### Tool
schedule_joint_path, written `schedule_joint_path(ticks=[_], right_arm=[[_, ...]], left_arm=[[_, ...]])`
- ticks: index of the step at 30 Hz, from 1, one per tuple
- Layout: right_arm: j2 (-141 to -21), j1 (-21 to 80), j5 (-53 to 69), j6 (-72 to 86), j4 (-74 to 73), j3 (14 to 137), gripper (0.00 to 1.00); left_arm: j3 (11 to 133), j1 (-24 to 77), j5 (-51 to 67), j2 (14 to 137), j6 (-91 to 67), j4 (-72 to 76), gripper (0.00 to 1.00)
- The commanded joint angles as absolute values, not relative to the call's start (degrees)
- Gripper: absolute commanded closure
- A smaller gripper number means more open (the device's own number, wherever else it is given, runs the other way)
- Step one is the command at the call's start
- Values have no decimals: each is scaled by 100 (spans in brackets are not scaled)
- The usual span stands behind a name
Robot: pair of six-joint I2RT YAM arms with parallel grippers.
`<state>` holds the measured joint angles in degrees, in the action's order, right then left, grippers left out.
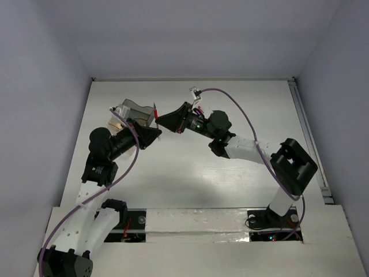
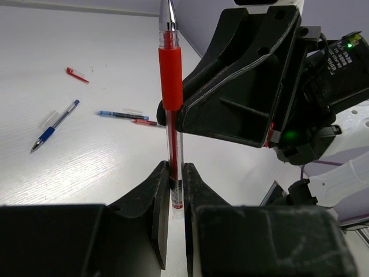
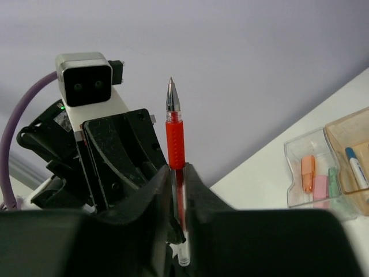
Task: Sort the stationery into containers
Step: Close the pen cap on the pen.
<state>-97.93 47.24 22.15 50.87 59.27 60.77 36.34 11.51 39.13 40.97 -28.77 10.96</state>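
Observation:
A red gel pen [image 2: 170,75] with a clear barrel and red grip stands upright between both grippers. My left gripper [image 2: 175,168] is shut on its lower barrel. My right gripper [image 3: 179,168] is opening around the same pen [image 3: 175,135] just below the red grip. In the top view the two grippers meet tip to tip, left [image 1: 153,134] and right [image 1: 162,120], with the pen [image 1: 155,111] beside the smoky grey tray [image 1: 136,108]. Clear trays [image 3: 300,151] hold orange and pink eraser pieces [image 3: 308,173] and a blue-capped marker [image 3: 357,167].
Loose on the table in the left wrist view lie a blue pen [image 2: 55,125], a blue-tipped refill [image 2: 122,115], a thin red one [image 2: 145,122] and a small red piece [image 2: 76,74]. A purple cable [image 1: 242,112] arcs over the right arm.

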Motion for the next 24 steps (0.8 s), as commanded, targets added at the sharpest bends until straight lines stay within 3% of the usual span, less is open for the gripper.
schedule_joint_path(ticks=[1,3,4,8,12,13,17,24], right_arm=[[-9457,4598,2487,4712,5399,6416,71],[-9370,4457,2557,4641,5178,6390,63],[-9282,4386,2679,4623,4994,6346,55],[-9106,3842,3075,4466,4580,6258,48],[-9175,3052,2797,3582,3458,6502,51],[-9306,2928,2630,3351,2384,6730,58],[-10325,2786,1000,1465,-329,8364,64],[-12004,2786,-649,71,-2336,10676,63]], left_arm=[[3753,1143,3797,3982,-2628,1125,100],[3762,1143,3779,3955,-2602,1099,100],[3779,1143,3771,3946,-2593,1073,100],[3814,1143,3665,3911,-2479,941,100],[3850,1143,3630,3876,-2338,826,100],[3867,1143,3621,3867,-2312,809,100],[3876,1143,3568,3815,-2224,703,100],[3894,1195,3568,3849,-2215,694,100]])
